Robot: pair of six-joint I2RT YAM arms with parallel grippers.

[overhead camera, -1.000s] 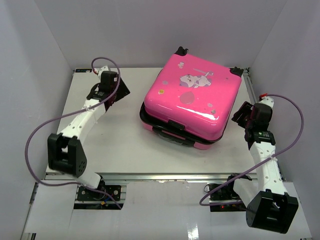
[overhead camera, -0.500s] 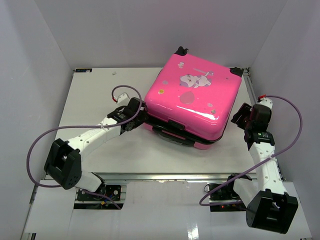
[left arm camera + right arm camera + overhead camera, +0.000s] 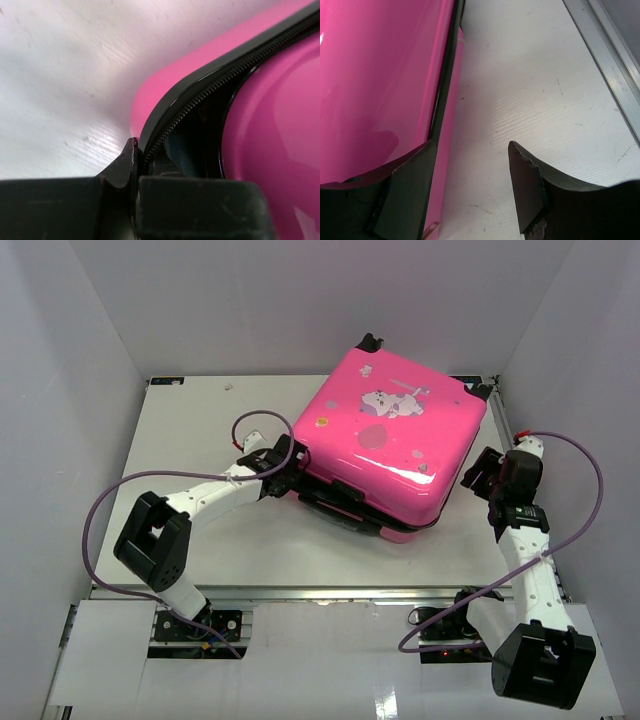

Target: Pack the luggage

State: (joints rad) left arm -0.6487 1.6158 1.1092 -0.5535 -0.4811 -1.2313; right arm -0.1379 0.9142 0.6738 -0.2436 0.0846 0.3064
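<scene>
The luggage (image 3: 390, 430), a glossy hot-pink hard-shell case with cartoon prints and black trim, lies flat on the white table (image 3: 200, 430), skewed, with its shells slightly parted along the near-left edge. My left gripper (image 3: 288, 468) is at the case's left corner. In the left wrist view the left gripper (image 3: 137, 160) is shut with the luggage's (image 3: 280, 125) black zipper trim (image 3: 200, 95) running in between its fingers. Beside the case's right side, my right gripper (image 3: 478, 472) stands open. Its left finger (image 3: 407, 190) lies along the pink shell (image 3: 370, 75), with only bare table between the jaws of the right gripper (image 3: 470, 185).
White walls close in the table on the left, back and right. A metal rail (image 3: 605, 50) runs along the table's right edge, close to my right arm. Purple cables (image 3: 100, 520) loop off both arms.
My left arm swung from the back left corner to the luggage's left corner, and its gripper shut there. The luggage turned a little clockwise. The right arm barely moved.
</scene>
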